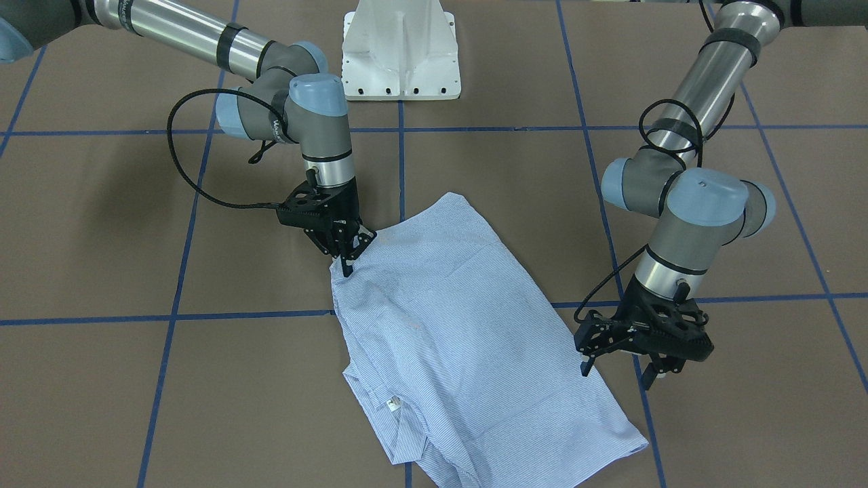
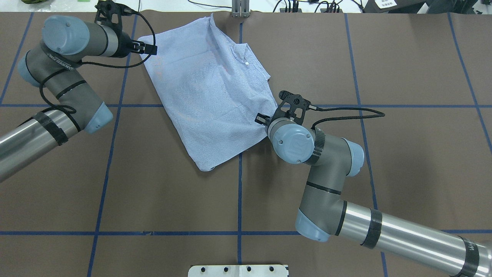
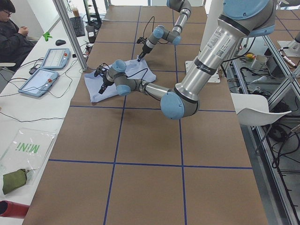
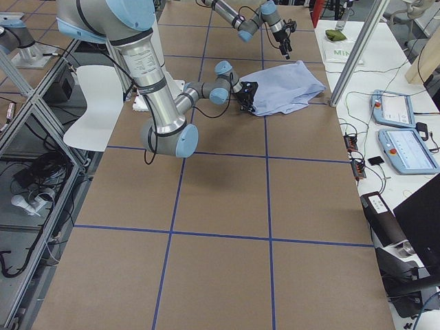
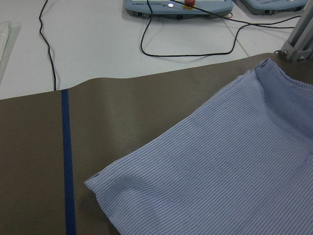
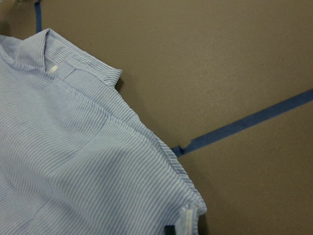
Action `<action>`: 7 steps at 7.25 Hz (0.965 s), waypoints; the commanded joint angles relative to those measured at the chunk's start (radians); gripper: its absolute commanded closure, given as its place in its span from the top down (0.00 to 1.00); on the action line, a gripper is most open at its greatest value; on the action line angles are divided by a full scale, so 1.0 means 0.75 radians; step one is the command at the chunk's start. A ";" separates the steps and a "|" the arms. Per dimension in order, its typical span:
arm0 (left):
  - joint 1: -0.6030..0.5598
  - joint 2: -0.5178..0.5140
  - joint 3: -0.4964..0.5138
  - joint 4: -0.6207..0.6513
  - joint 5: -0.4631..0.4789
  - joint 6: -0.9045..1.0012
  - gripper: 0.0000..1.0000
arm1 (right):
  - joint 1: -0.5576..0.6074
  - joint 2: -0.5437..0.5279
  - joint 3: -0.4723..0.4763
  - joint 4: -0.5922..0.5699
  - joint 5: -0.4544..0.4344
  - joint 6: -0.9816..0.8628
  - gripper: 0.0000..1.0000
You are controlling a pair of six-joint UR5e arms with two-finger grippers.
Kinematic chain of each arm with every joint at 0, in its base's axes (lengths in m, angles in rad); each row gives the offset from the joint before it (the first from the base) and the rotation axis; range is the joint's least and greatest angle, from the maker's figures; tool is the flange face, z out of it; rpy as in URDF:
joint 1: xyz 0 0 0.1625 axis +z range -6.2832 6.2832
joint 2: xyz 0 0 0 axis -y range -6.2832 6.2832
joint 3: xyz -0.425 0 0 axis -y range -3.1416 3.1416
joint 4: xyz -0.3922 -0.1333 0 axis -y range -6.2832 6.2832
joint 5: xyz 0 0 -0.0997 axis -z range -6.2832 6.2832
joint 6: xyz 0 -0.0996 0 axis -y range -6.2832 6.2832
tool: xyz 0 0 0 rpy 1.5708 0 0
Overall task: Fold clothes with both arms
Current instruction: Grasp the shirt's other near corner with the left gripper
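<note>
The light blue striped shirt (image 1: 461, 325) lies folded flat and skewed on the brown table, collar and white neck label (image 1: 392, 404) toward the operators' side. My right gripper (image 1: 347, 268) points down at the shirt's edge nearest it, fingers together and pinching the cloth. In the overhead view the same gripper (image 2: 258, 119) meets the shirt (image 2: 207, 92) at its right edge. My left gripper (image 1: 614, 377) hovers open just off the opposite edge, touching nothing. The left wrist view shows the shirt's plain hem, with the table edge and teach pendants beyond. The right wrist view shows the collar (image 6: 58, 68).
The white pedestal base (image 1: 401, 51) stands at the robot's side of the table. Blue tape lines (image 2: 239, 192) grid the brown surface. Beyond the far edge are teach pendants (image 3: 42, 79) with cables and a seated person (image 3: 11, 33). An aluminium post (image 2: 240, 7) stands just behind the shirt.
</note>
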 commanded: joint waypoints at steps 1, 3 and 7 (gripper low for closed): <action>0.009 0.152 -0.253 0.014 -0.125 -0.171 1.00 | -0.003 -0.004 0.059 0.000 -0.001 0.000 0.00; 0.143 0.375 -0.614 0.025 -0.170 -0.263 1.00 | -0.029 -0.002 0.147 -0.092 -0.003 0.000 0.00; 0.550 0.529 -0.835 0.037 0.144 -0.827 1.00 | -0.031 -0.004 0.200 -0.117 -0.001 -0.002 0.00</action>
